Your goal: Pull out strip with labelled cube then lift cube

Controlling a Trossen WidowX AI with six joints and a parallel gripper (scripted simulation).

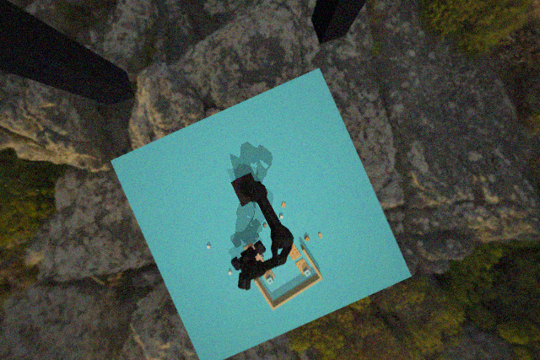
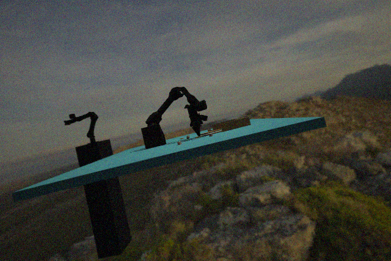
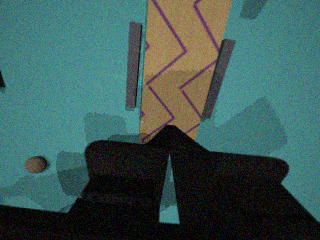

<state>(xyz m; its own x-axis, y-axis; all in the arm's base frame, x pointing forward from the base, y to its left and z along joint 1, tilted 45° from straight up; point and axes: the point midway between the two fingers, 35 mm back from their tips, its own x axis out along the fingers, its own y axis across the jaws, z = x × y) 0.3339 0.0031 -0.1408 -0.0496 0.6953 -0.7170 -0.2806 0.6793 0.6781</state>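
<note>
My gripper (image 2: 198, 134) (image 3: 169, 129) is shut, its tips down on the near end of a tan strip (image 3: 175, 11) with purple zigzags, pulling it out. In the wrist view this strip runs away between two grey rails. The top view shows a small cube (image 1: 270, 279) inside the walled frame on the gripper's side; the arm hides much of the strip there. Another strip (image 1: 294, 252) is orange and shows a thin break across it, with another small cube (image 1: 306, 272) at its far end. No label is readable on either cube.
The walled frame (image 1: 297, 291) (image 2: 235, 123) stands beyond the gripper. The grey rails (image 3: 133, 65) (image 3: 219, 80) flank the zigzag strip. A brown ball (image 3: 36, 164) lies left of the gripper. Several small blocks lie about, including one (image 1: 283, 204) near the arm and one (image 1: 208, 245) farther left.
</note>
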